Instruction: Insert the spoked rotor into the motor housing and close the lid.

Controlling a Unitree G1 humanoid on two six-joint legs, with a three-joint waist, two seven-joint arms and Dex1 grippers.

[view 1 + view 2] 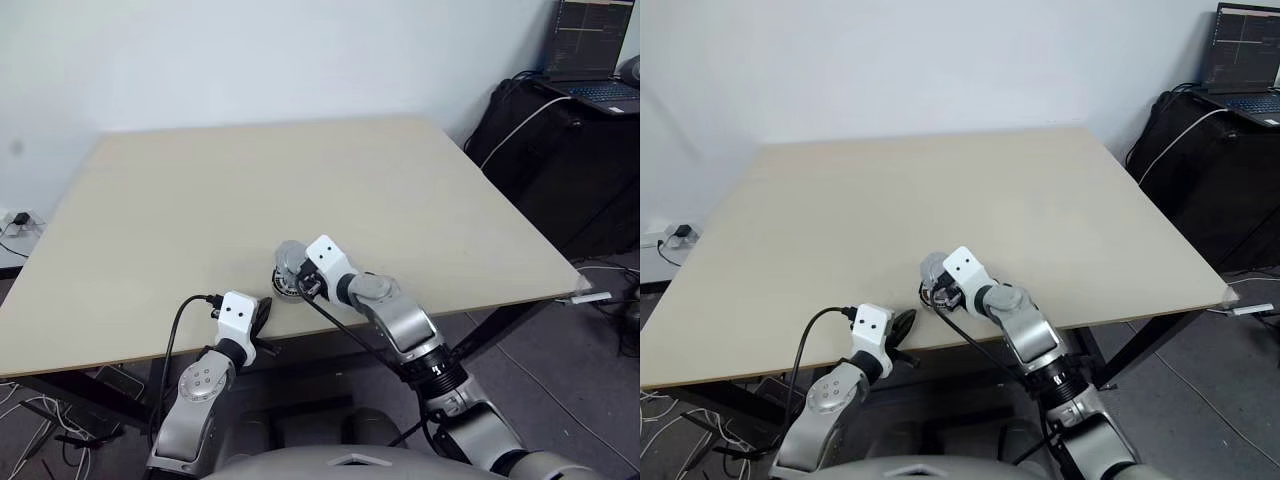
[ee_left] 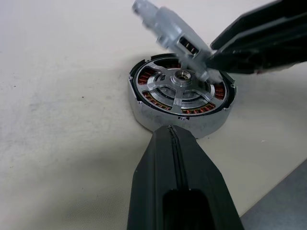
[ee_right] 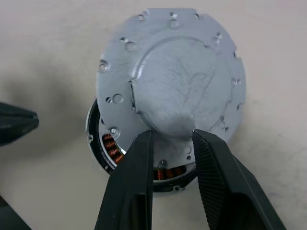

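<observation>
Right pincer (image 3: 172,136) pinching lid (image 3: 170,72) tilted above motor housing (image 2: 158,115), spoked rotor (image 2: 180,86) seated inside, left pincer (image 2: 175,139) pressed together

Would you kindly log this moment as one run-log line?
stage: closing lid | spoked rotor: seated in motor housing | right gripper: holds lid tilted above housing | left gripper: shut, beside housing
</observation>
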